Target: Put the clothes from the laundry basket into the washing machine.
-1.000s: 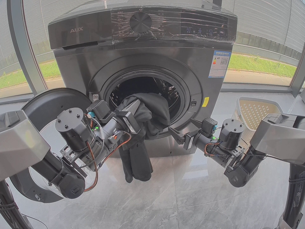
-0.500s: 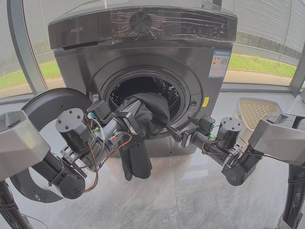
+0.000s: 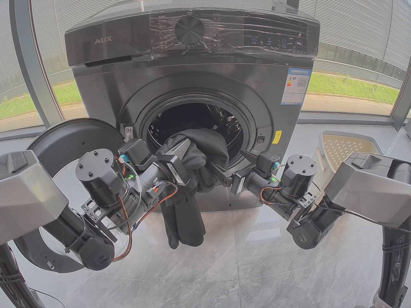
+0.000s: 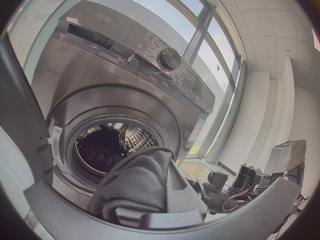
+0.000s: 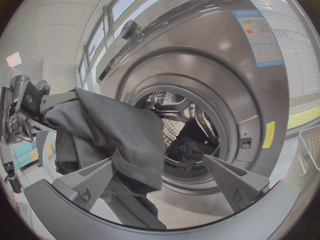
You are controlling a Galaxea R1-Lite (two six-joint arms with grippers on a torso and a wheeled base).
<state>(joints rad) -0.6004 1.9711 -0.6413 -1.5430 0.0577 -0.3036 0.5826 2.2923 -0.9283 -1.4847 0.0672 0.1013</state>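
A dark grey garment point(image 3: 201, 152) is draped over the lower rim of the washing machine's point(image 3: 192, 60) open drum point(image 3: 192, 116). Its long end hangs toward the floor. My left gripper point(image 3: 182, 152) is shut on the garment's upper fold in front of the opening; the cloth point(image 4: 140, 180) bulges over the gripper point(image 4: 156, 204) there. My right gripper point(image 3: 229, 163) is open at the drum's lower right rim. One finger point(image 5: 90, 180) touches the garment's hanging edge point(image 5: 133, 170), the other finger point(image 5: 236, 180) is in free air. Dark clothes point(image 5: 186, 150) lie inside the drum.
The round door point(image 3: 68, 144) stands swung open at the left, behind my left arm. A pale laundry basket point(image 3: 346, 150) sits on the floor right of the machine, beside my right arm. Grey tiled floor point(image 3: 239, 262) lies in front.
My right arm has moved left and up, bringing its open gripper from beside the machine's front to the garment's right side. The left gripper and garment have barely shifted.
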